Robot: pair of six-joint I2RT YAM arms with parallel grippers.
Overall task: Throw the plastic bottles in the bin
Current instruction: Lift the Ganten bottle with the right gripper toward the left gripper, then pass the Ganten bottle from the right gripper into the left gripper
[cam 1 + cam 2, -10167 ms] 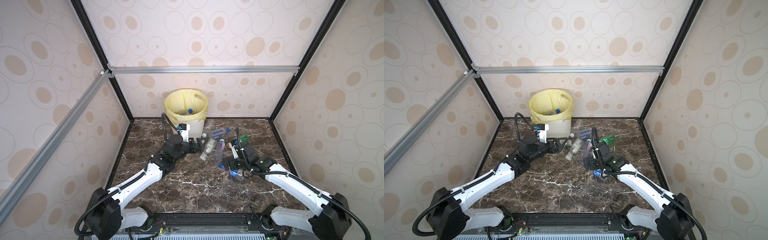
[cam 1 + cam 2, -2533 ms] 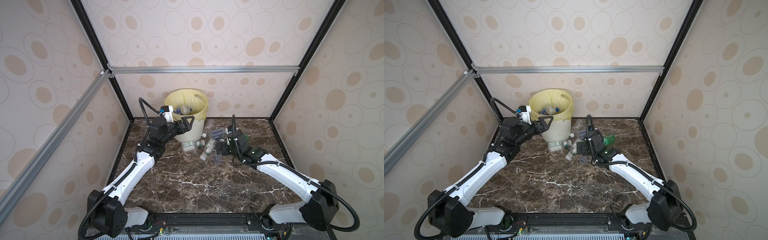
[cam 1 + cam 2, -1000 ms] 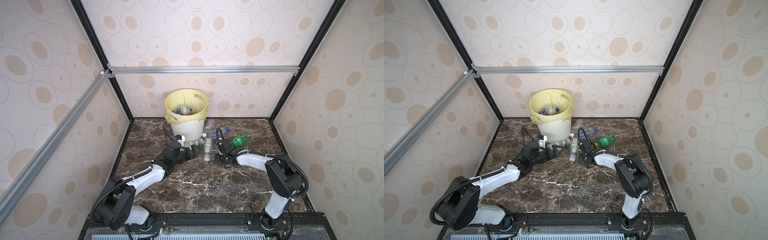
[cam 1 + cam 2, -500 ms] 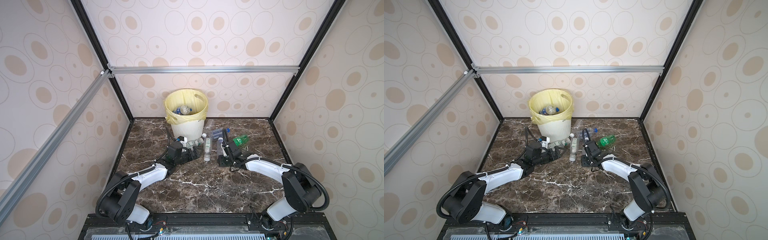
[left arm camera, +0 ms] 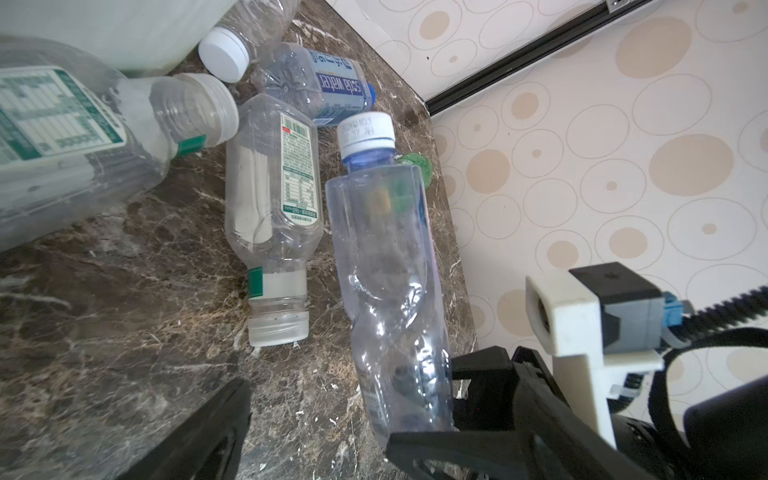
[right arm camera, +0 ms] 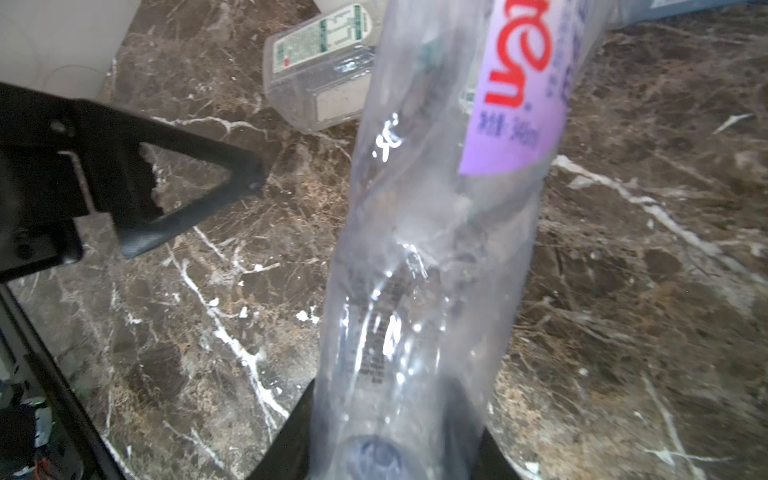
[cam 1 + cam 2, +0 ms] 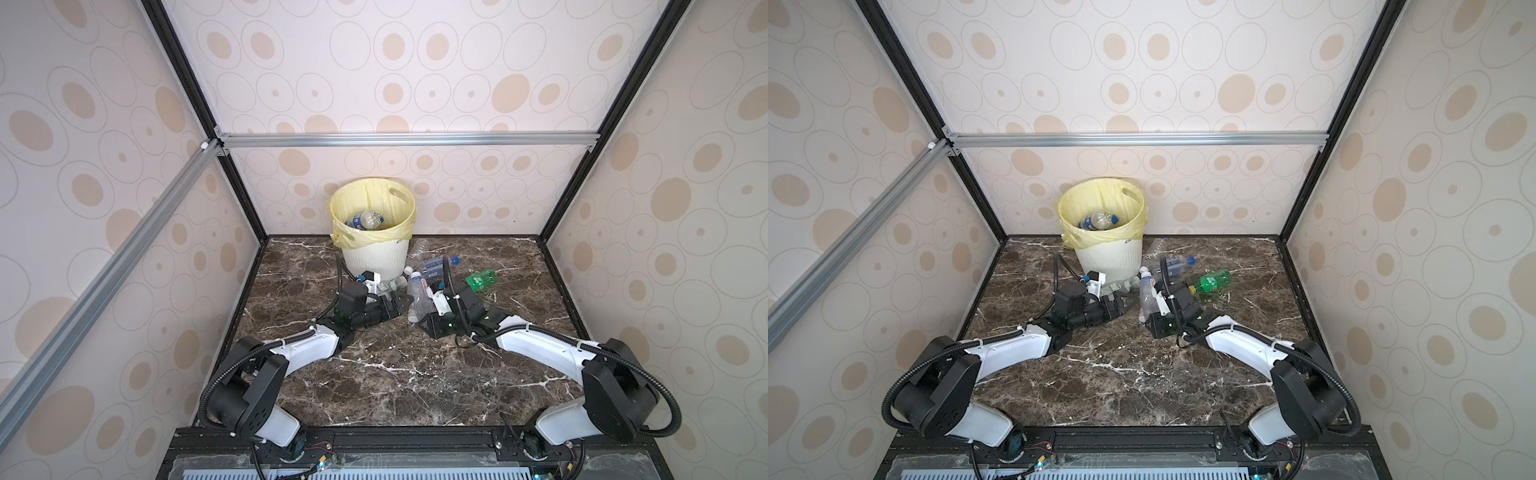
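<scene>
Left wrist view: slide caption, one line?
Right hand holds a white-capped clear bottle beside capless bottles on marble; left hand open.

You face a dark brown marble table (image 7: 395, 374) veined in white, enclosed by cream walls (image 7: 415, 83) printed with tan ovals and thin grey rings. The bin (image 7: 376, 259) is ribbed cream-white, and its bag (image 7: 374, 235) is pale yellow. The purple-labelled bottle (image 6: 436, 249) is clear with red lettering. Nearby lies a green bottle (image 7: 480, 279), and a clear bottle (image 5: 282, 183) carries a green-and-white label.
</scene>
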